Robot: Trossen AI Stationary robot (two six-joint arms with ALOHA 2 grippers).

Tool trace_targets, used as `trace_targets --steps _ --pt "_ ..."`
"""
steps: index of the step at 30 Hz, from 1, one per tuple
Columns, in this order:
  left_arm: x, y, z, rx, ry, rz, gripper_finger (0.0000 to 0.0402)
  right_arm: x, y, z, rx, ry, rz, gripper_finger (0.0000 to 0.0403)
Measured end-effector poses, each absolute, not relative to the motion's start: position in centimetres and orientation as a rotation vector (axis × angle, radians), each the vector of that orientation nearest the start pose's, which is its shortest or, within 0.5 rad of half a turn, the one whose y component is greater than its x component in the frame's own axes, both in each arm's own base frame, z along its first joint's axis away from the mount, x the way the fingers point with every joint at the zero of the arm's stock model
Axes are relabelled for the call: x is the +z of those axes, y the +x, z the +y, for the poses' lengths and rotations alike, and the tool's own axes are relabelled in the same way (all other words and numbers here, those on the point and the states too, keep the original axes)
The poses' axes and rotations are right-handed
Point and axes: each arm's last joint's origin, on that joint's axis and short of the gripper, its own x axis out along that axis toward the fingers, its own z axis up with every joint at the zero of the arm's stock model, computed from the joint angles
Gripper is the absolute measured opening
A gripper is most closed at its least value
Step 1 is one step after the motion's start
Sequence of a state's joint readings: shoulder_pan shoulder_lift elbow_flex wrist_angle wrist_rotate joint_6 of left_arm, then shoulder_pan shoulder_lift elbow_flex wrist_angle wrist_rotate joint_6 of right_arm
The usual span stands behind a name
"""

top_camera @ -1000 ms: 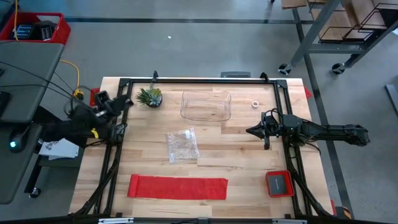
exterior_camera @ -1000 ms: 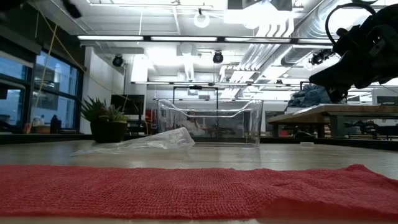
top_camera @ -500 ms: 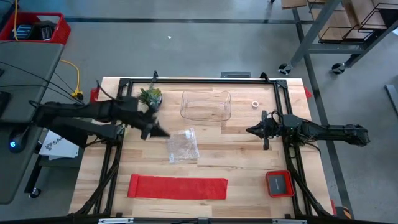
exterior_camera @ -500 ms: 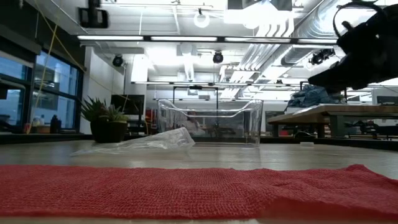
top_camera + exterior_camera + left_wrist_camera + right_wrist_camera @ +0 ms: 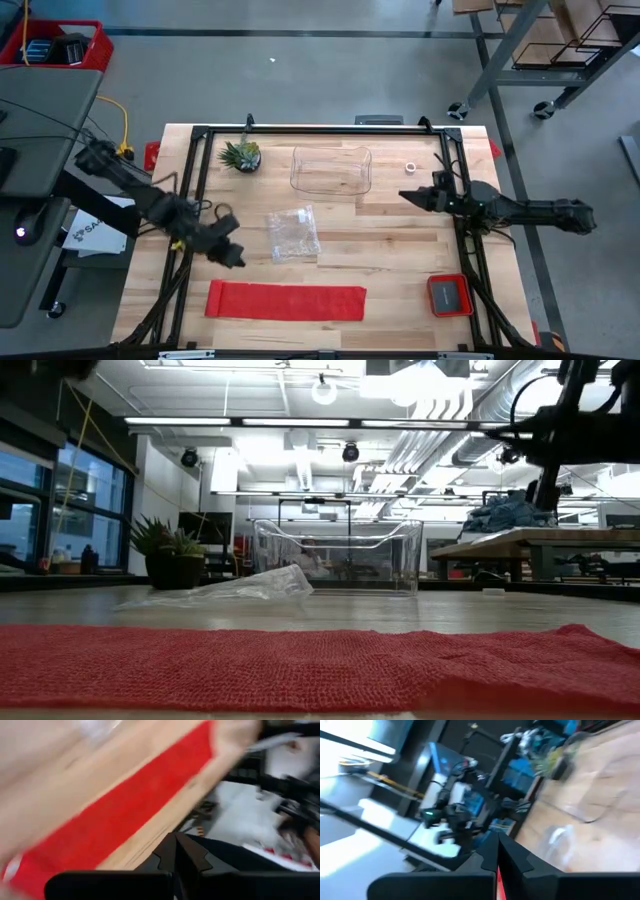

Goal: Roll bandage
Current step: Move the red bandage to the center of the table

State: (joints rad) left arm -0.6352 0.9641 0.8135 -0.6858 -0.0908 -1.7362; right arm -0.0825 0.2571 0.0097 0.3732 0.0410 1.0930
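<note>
left gripper (image 5: 232, 256) swung toward bandage (image 5: 287, 301), jaws closed, empty.

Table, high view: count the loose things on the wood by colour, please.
Red: 2, the bandage and the tray.
Clear: 2, the bin and the plastic bag.
Green: 1, the plant.
Pale: 1, the small ring.
Total: 6.

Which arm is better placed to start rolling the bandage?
Probably the left. In the high view the left gripper sits just above the bandage, near its left end, jaws shut. The right gripper is far off, up by the clear bin.
</note>
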Motion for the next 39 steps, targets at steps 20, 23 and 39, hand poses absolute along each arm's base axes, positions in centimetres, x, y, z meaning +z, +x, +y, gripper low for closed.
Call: trace_targets --steps 20,23,39 --pt "19.6 14.3 -18.4 0.862 -1.387 1.472 0.0210 17.1 12.5 -0.4 -0.072 1.038 -0.069 0.0000" --pt "18.6 14.9 -18.9 0.887 -1.389 1.484 0.0223 17.1 12.5 -0.4 -0.077 1.038 -0.071 0.0000" --pt "18.0 14.3 -18.2 1.037 -1.312 1.482 0.0225 17.1 12.4 -0.5 -0.117 1.016 -0.093 0.0000"
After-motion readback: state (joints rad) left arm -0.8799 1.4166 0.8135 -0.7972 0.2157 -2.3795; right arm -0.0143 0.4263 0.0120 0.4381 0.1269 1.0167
